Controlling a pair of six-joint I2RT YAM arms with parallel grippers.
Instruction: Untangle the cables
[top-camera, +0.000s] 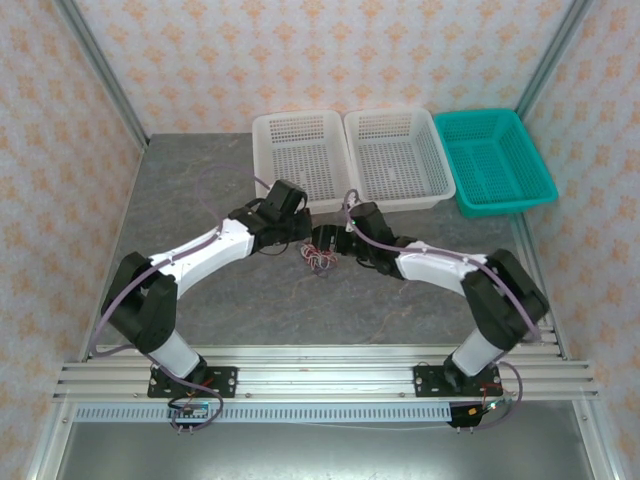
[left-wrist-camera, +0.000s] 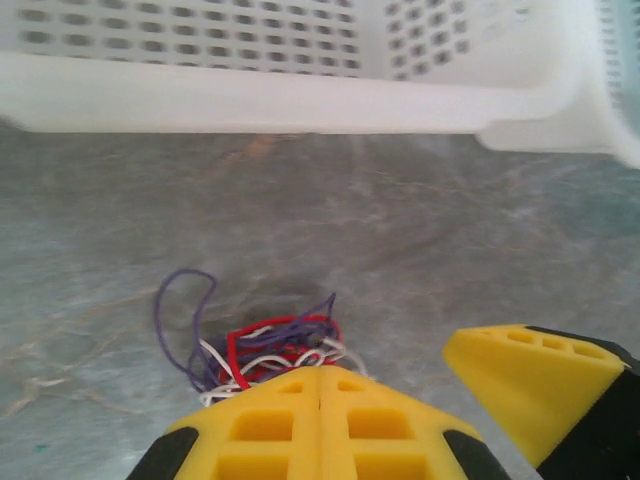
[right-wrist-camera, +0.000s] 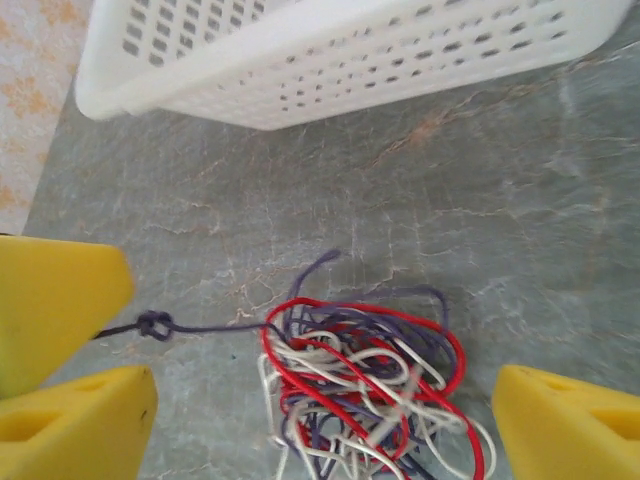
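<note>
My left gripper (left-wrist-camera: 320, 375) was pinched closed on a purple strand of the cables (right-wrist-camera: 365, 385). My right gripper (right-wrist-camera: 325, 400) gaped wide astride them. They lay on the grey marbled table (top-camera: 200, 200), near the white baskets (top-camera: 298, 150), between papered walls (top-camera: 60, 150).

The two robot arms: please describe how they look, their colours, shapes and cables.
The left arm and the right arm each have white rounded links between bulky black joints, with a thick lilac cable running along them. The left gripper and the right gripper carry blocky yellow fingers with square recesses moulded in.
</note>
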